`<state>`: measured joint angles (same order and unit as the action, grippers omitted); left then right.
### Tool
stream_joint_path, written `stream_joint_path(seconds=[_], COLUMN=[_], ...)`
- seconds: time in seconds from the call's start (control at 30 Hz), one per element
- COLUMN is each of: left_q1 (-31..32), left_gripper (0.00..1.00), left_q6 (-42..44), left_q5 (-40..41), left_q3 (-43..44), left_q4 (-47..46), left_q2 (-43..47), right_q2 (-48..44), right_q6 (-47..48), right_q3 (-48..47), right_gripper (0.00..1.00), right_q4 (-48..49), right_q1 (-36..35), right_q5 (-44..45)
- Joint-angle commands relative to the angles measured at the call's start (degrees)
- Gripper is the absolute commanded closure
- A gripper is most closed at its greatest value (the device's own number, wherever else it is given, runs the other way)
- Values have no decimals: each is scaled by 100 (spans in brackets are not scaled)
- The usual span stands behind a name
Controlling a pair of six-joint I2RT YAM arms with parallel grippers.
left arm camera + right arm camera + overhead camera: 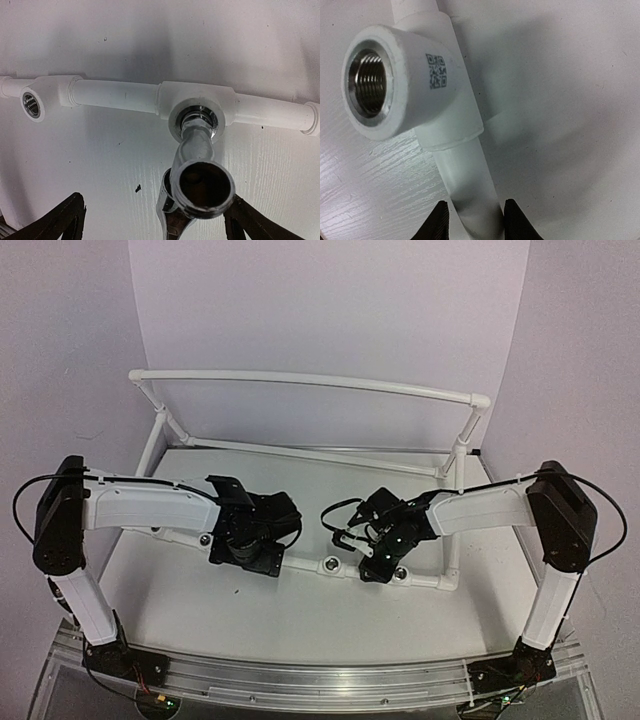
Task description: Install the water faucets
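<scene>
A chrome water faucet (pixel 200 165) sits with its threaded end in a tee socket of the white pipe frame (pixel 115 95), its open spout facing the left wrist camera. My left gripper (pixel 155 200) is open, with one finger far to the left and the other finger (pixel 250 222) right beside the spout. In the top view the left gripper (pixel 245 552) hides the faucet. My right gripper (pixel 472 207) is shut on the front pipe (pixel 470 170) just below a tee whose threaded socket (pixel 367 85) is empty. It grips the frame's front rail in the top view (pixel 378 565).
The pipe frame (pixel 300 380) stands on a white table, its tall back rail near the wall. Another empty socket (pixel 31 105) sits left of the faucet. One front-rail socket shows between the grippers. A QR label (pixel 436 71) marks the tee.
</scene>
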<state>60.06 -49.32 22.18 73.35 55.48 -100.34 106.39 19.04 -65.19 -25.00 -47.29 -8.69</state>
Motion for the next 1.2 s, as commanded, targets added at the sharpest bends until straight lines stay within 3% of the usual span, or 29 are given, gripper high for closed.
stream_joint_path(seconds=[0.0,0.67,1.17], left_q1=[-107,-429,-719], left_gripper=[4,6,4], left_q6=[149,40,296], left_q5=[-22,480,724], left_q3=[-105,-194,-260], left_q4=[51,505,490], left_q2=[-67,41,327], right_q2=[35,85,87], right_q6=[94,167,127], right_q3=[161,327,297], right_gripper=[70,91,92], right_q4=[-240,-240,-242], right_q1=[-50,-50,-48], right_q5=[209,422,352])
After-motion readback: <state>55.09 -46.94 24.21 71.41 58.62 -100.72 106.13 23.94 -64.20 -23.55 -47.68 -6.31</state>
